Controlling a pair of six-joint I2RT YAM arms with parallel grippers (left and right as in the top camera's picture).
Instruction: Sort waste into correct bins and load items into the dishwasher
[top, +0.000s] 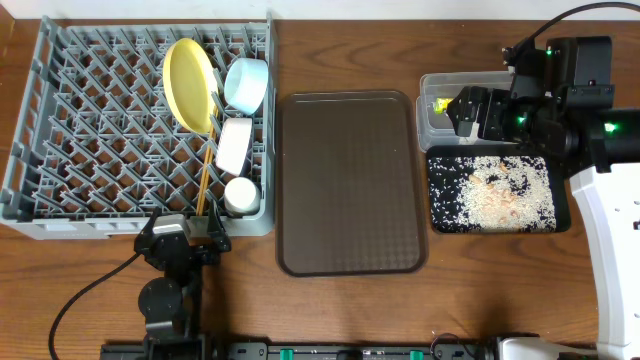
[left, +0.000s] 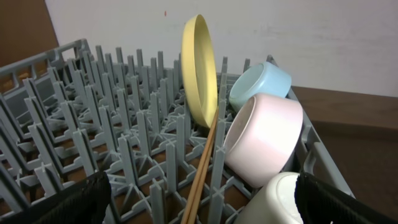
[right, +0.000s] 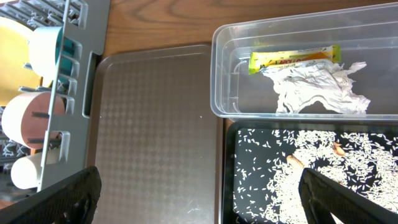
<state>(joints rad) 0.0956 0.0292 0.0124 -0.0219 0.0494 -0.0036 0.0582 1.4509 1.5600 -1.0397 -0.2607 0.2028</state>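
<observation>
Plate (top: 188, 70) and chopsticks (top: 204, 180) stand in the grey rack (top: 90, 120), upper left of the overhead frame, just above my spread left claw (top: 186, 228). Wrapper (right: 295, 58) and paper (right: 317, 87) lie in the clear tub (right: 217, 74) beneath my spread right claw (top: 478, 112).

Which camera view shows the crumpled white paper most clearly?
The right wrist view: the crumpled white paper lies fully visible in the clear tub, beside the wrapper. In the overhead view the right arm covers it. The left wrist view shows only the loaded dish rack.
</observation>
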